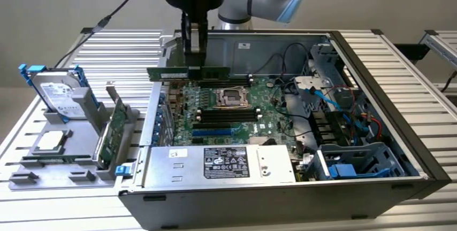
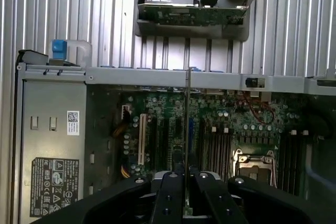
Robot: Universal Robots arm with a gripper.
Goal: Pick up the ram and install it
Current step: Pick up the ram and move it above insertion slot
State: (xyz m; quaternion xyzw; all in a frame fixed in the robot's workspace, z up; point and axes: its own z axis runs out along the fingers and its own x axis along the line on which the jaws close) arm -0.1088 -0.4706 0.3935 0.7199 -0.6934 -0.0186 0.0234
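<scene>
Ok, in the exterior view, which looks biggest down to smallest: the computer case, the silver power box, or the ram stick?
1. computer case
2. silver power box
3. ram stick, gripped by the fingers above the motherboard

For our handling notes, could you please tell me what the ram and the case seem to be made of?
The ram, gripped by the gripper above the case: matte green circuit board, likely fibreglass laminate, carrying dark chips. The case: dull grey sheet metal inside, probably steel, judging by folded edges; the dark outer shell could be painted metal or plastic.
</scene>
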